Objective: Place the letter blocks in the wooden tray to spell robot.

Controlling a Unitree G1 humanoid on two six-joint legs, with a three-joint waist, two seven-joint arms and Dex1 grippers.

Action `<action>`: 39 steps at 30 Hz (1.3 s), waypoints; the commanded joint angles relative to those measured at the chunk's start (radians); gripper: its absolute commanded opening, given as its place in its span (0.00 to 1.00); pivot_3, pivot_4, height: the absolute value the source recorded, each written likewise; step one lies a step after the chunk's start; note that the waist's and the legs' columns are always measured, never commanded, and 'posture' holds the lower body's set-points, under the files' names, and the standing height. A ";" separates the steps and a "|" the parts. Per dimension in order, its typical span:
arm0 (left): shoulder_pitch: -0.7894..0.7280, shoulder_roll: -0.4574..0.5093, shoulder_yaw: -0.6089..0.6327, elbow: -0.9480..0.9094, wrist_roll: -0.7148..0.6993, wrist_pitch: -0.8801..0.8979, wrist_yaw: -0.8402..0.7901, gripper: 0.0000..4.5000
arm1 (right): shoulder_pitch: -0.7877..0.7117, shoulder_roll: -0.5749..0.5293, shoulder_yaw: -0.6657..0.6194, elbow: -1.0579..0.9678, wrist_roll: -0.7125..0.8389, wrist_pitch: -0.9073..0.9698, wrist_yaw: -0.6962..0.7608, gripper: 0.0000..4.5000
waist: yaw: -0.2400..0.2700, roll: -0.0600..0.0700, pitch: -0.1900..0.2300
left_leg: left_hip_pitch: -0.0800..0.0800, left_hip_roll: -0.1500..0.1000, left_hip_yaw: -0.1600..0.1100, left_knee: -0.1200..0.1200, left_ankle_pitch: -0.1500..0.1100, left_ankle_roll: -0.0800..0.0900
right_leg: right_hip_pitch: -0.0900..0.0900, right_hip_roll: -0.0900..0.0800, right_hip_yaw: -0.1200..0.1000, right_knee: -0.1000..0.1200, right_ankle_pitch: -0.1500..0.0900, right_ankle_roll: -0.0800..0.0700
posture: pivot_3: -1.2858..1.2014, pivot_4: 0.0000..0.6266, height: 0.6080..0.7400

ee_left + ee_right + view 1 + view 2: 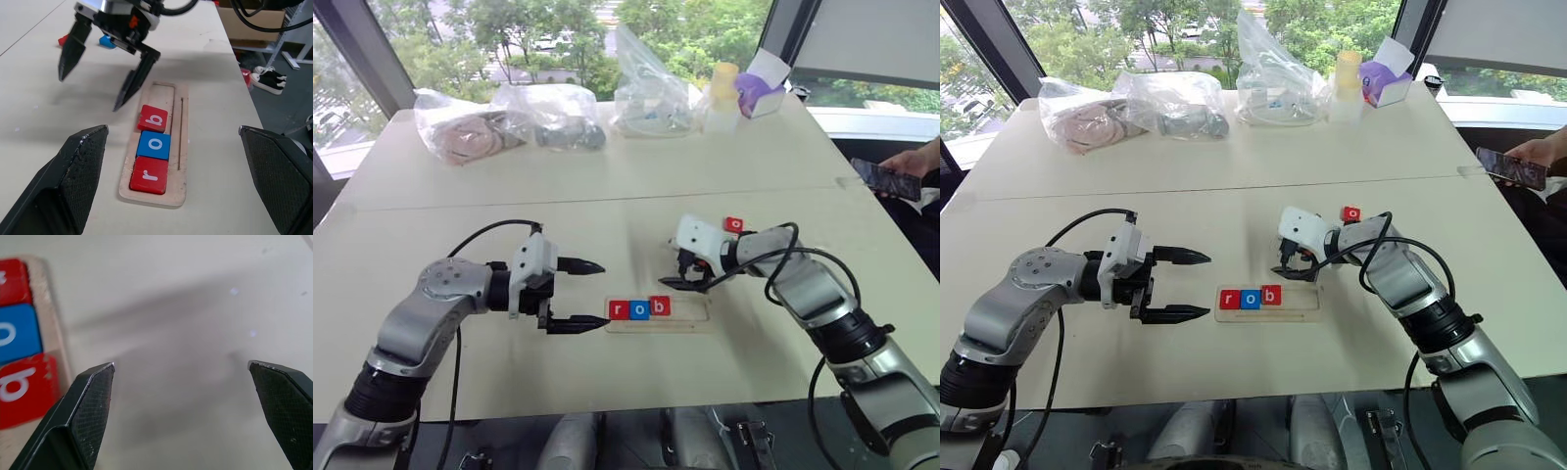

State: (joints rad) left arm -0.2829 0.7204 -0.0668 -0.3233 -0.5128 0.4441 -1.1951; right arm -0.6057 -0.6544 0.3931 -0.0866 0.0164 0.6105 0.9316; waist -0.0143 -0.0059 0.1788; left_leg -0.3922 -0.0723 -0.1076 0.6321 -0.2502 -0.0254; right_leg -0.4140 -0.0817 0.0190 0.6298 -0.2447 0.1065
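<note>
The wooden tray (pixel 658 315) lies a little below the middle of the head view, on the pale table (pixel 607 147). Three letter blocks sit in a row at its left end, touching one another: a red r (pixel 618 310), a blue o (pixel 639 309) and a red b (pixel 660 305). The b block sits slightly askew, tilted against the row, as the left wrist view shows. The right part of the tray is bare wood.

The left gripper (pixel 579 295) hangs just left of the tray's left end, its jaws spread wide and holding nothing, the fingers pointing toward the r block. The right gripper (pixel 683 277) hovers just above and behind the tray, near its middle, jaws likewise wide apart and empty, fingers angled down at the table.

Another red block with a white letter, probably an o (pixel 733 224), lies on the table right of centre, beyond the right wrist. In the left wrist view a blue block (pixel 107 42) shows beside a red one at the upper left, partly hidden by the right gripper; its letter cannot be read.

Clear plastic bags (pixel 548 116) line the top of the frame, and a person's hand (pixel 911 162) holds a phone (pixel 886 179) at the right edge.
</note>
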 commanded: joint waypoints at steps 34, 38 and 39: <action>0.021 -0.005 0.010 -0.008 -0.027 -0.043 -0.017 1.00 | -0.091 0.259 -0.489 0.028 -0.036 0.419 -0.592 0.99 | 0.003 0.000 0.000 | 0.000 0.000 -0.001 -0.002 0.001 -0.001 | -0.001 0.000 0.001 0.001 0.001 -0.001 | 0.52 0.24 1.00; 0.008 -0.009 0.004 -0.002 -0.026 -0.042 -0.016 1.00 | -0.057 0.317 -0.529 0.029 -0.038 0.426 -0.682 0.99 | -0.002 0.001 0.000 | -0.001 0.000 0.001 -0.002 0.001 -0.001 | -0.003 0.000 0.002 0.002 0.001 -0.001 | 0.52 0.24 1.00; 0.005 -0.011 0.003 0.000 -0.025 -0.042 -0.015 1.00 | -0.056 0.338 -0.548 0.030 -0.032 0.442 -0.706 0.99 | -0.004 0.001 0.000 | -0.001 0.000 0.001 -0.002 0.001 -0.001 | -0.004 0.000 0.002 0.002 0.001 -0.001 | 0.52 0.24 1.00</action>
State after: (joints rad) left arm -0.2665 0.7132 -0.0668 -0.3115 -0.5235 0.4069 -1.2056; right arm -0.6450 -0.3286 -0.1235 -0.0345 -0.0232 1.0469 0.2584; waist -0.0187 -0.0053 0.1787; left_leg -0.3927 -0.0722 -0.1062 0.6300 -0.2493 -0.0268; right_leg -0.4179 -0.0811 0.0214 0.6321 -0.2434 0.1047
